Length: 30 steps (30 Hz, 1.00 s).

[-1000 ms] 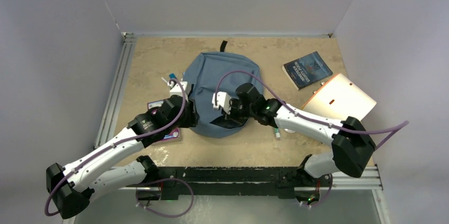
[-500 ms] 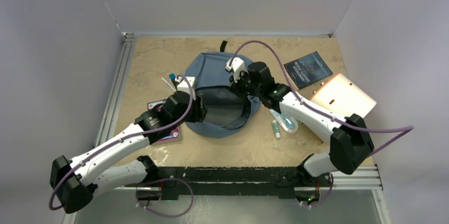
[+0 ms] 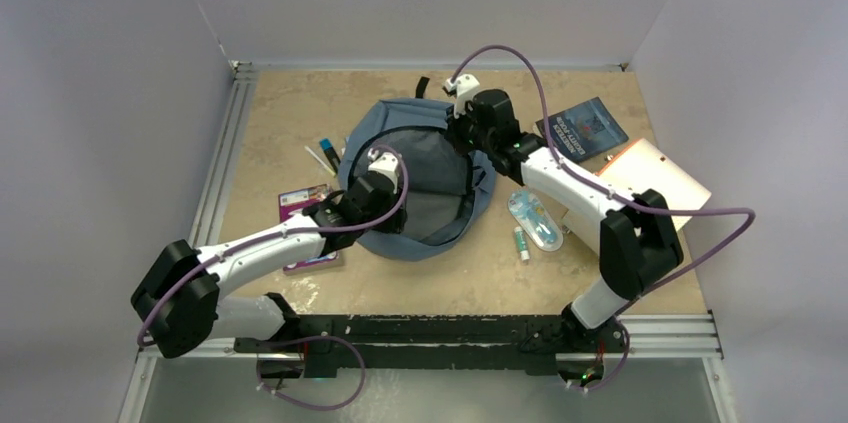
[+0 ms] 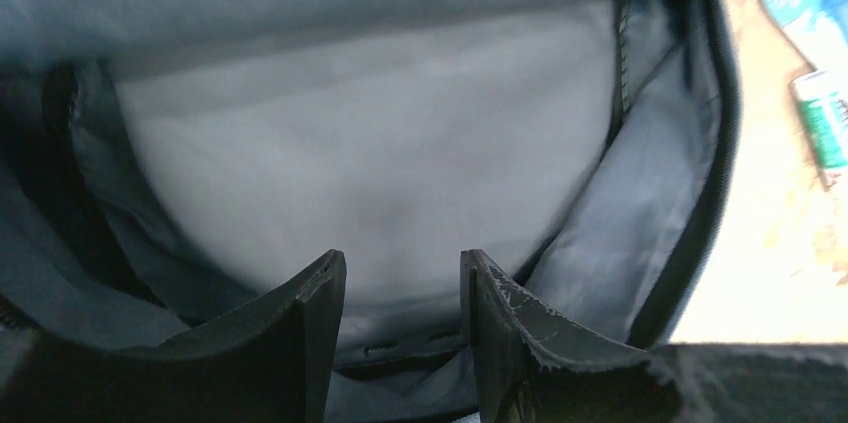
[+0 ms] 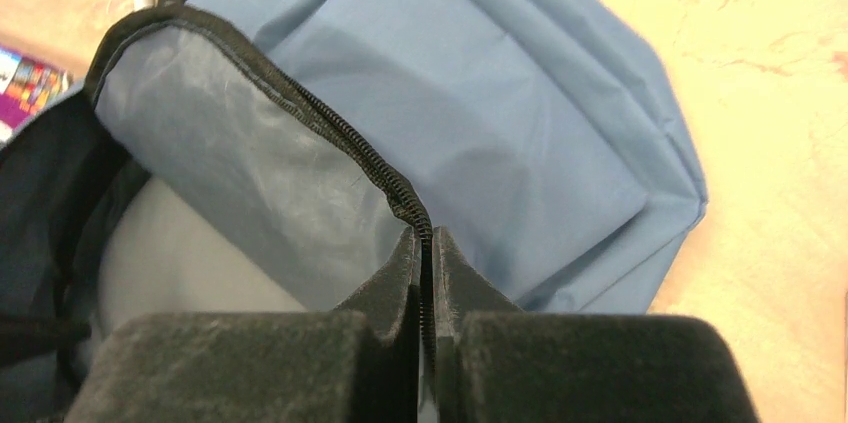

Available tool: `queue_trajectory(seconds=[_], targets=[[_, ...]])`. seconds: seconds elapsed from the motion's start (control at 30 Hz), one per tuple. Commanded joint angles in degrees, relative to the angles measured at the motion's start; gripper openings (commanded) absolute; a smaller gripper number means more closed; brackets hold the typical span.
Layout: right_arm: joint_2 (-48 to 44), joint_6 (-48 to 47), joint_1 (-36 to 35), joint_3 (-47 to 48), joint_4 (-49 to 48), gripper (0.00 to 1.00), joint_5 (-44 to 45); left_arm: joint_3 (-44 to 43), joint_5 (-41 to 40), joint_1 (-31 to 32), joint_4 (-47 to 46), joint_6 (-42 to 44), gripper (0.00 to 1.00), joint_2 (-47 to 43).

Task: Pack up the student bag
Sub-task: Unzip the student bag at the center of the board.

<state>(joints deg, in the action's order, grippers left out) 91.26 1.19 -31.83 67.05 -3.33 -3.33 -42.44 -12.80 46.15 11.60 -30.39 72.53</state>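
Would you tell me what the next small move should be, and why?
Probably withdraw the left pincer from the student bag to fetch an item: it is open and empty inside, and the right pincer holds the zipper edge up.

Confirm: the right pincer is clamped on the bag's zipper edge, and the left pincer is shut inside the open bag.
Wrong on the left pincer: the left wrist view shows it open inside the student bag, holding nothing. The right pincer is clamped on the zipper edge.
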Motion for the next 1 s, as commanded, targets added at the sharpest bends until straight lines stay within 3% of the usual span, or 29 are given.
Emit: queue_trajectory(seconds=[0.0, 0.23, 0.63, 0.8, 0.97], targets=[[2.8, 2.1, 1.8, 6.7, -3.4, 0.0, 3.7, 4.1, 0.8, 0.0, -3.3, -1.8, 0.45, -1.9], [9.3, 4.1, 4.5, 10.1, -3.5, 0.0, 7.7, 7.9, -0.6, -0.1, -1.3, -3.7, 0.45, -3.5], [20.3, 4.0, 6.3, 13.3, -0.6, 0.0, 10.7, 6.9, -2.0, -0.1, 0.9, -3.5, 0.45, -3.5], [18.1, 3.9, 6.4, 11.3, -2.7, 0.29, 10.3, 5.6, -2.6, -0.1, 2.0, -3.4, 0.45, -4.5], [13.7, 5.5, 6.4, 11.4, -2.4, 0.36, 6.0, 2.6, -3.3, -0.1, 2.7, -2.5, 0.46, -4.2]])
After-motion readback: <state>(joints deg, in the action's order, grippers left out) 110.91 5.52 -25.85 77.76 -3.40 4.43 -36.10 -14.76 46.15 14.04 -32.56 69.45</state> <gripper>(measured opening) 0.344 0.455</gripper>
